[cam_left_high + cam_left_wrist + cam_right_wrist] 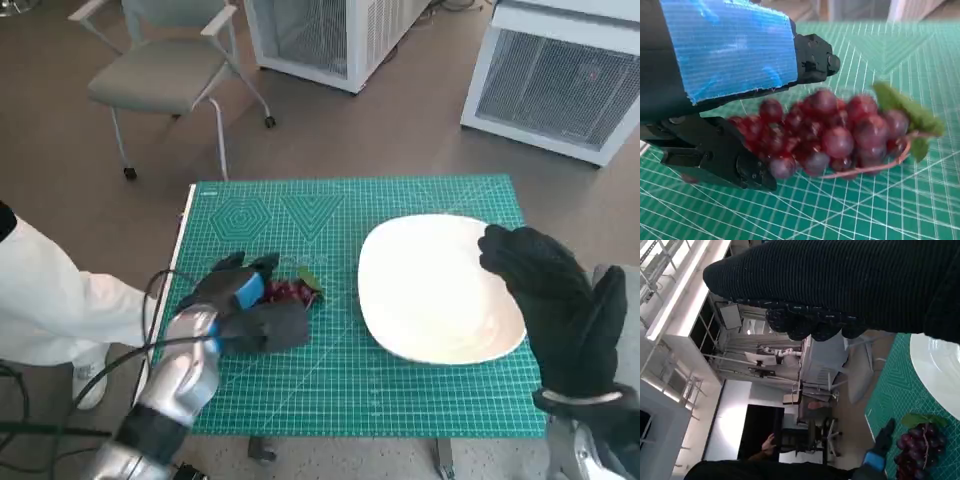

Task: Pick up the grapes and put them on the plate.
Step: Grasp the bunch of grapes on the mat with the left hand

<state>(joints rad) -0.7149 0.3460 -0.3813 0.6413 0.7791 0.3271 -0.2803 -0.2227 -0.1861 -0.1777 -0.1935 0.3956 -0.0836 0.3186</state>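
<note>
The left hand [243, 303] is hovering over the green mat [340, 380] at the table's near left, its fingers [720, 155] closing around the grapes [292, 291], which are resting on the mat. To the right, the right hand [555, 300] is hovering released, holding nothing, over the plate [425, 290] edge. A chair [165, 70] is standing far left.

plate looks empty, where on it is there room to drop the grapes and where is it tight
The white plate is bare across its middle and its side toward the grapes. Its far right edge is crowded: the right hand hangs over it. A strip of green mat lies bare between grapes and plate. Around the grapes it is tight, with the left hand at them.
</note>
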